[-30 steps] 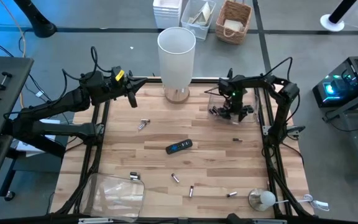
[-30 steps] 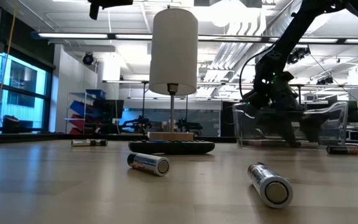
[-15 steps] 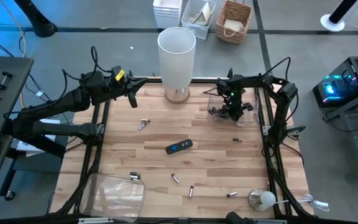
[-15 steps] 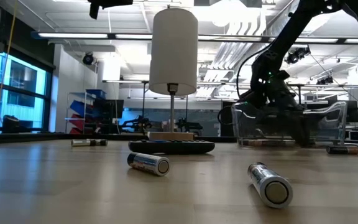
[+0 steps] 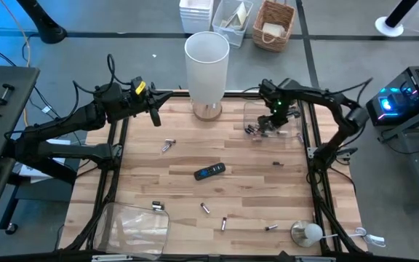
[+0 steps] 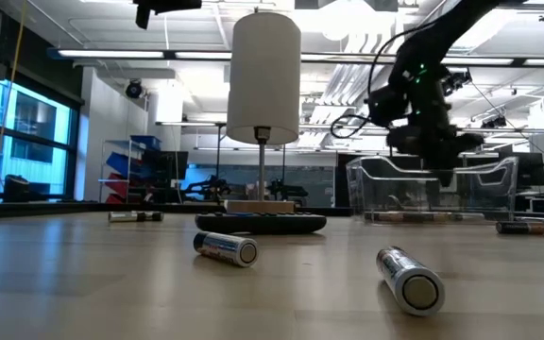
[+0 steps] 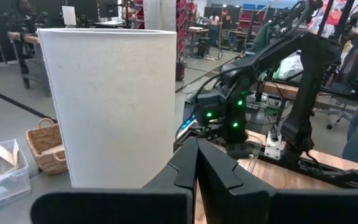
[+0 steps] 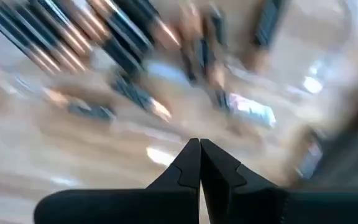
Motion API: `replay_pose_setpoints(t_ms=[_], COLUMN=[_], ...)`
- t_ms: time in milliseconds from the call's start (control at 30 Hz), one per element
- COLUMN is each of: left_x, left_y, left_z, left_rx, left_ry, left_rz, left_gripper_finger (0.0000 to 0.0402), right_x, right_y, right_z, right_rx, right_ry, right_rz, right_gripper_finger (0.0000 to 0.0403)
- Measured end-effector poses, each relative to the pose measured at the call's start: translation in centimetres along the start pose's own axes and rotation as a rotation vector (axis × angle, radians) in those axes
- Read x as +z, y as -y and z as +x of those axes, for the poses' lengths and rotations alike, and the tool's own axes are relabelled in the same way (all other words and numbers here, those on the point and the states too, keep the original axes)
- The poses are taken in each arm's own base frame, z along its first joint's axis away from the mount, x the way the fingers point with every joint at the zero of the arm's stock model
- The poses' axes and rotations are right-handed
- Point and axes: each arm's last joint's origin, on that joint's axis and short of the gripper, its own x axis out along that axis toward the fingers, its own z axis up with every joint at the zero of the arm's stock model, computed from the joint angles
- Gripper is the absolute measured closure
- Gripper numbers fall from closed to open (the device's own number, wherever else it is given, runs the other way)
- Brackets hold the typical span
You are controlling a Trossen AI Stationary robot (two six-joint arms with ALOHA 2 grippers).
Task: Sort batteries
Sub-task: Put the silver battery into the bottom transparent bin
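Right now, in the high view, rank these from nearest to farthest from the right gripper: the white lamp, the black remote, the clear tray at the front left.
From the right gripper:
1. White lamp, back centre.
2. Black remote, mid-table.
3. Clear tray, front-left corner.

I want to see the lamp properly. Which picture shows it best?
The low view: the lamp stands whole, shade, stem and base. The high view looks down on its shade. The left wrist view shows only the shade. The right wrist view misses it.
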Motion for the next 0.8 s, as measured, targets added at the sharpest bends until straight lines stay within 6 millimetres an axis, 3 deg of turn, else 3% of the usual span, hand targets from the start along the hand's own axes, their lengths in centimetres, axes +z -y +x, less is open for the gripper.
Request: replay_pose_setpoints(t_ms=[133, 367, 567, 800], left_x=[0.0, 0.0, -0.2, -0.4], left_y=[0.0, -0.1, -0.1, -0.1], left_z=[0.0, 0.0, 0.0, 0.0], left_rx=[0.001, 0.006, 0.007, 0.009], left_ry=[0.0, -0.004, -0.023, -0.04], left_rz=[0.0, -0.002, -0.025, -0.023], left_gripper_finger=[0.0401, 0.0401, 0.0401, 0.0401], right_x=[-0.6, 0.8, 0.8, 0.4], right_y=[0.9, 1.9, 3.1, 1.8], right_z=[0.1, 1.5, 1.5, 1.7], right_rx=[-0.07, -0.007, -0.064, -0.109], right_ry=[-0.05, 0.055, 0.021, 0.016], right_rz=[0.015, -0.027, -0.21, -0.58], right_gripper_finger=[0.0402, 0.0381, 0.0298, 0.0201])
